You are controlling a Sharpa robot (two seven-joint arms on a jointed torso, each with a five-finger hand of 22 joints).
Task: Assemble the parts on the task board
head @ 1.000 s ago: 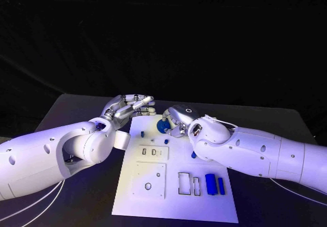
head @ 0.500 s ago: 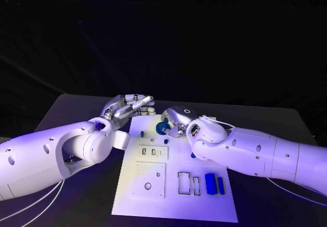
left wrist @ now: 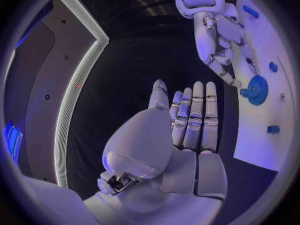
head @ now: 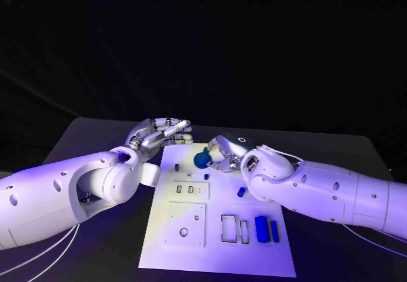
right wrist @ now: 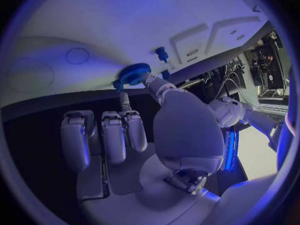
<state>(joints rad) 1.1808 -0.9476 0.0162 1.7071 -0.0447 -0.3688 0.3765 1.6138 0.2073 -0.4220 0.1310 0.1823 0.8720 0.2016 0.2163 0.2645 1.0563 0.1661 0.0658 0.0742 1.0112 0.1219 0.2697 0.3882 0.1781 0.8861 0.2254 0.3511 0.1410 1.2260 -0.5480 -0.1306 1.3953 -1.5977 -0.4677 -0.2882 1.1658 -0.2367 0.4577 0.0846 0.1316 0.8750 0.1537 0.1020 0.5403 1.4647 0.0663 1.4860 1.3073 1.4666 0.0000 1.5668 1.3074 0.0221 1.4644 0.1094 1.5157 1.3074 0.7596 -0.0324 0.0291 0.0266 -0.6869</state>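
Trouble could come at the far end of the white task board (head: pixel 216 235), where the right hand (head: pixel 222 148) has let go of the round blue toothed gear (head: pixel 202 159) and is drawing away. That release may let the gear tilt, jam on its seat, or slip away across the black table (head: pixel 339 147). Left hand (head: pixel 159 134) hovers beside the board's far corner, fingers extended together, holding nothing.
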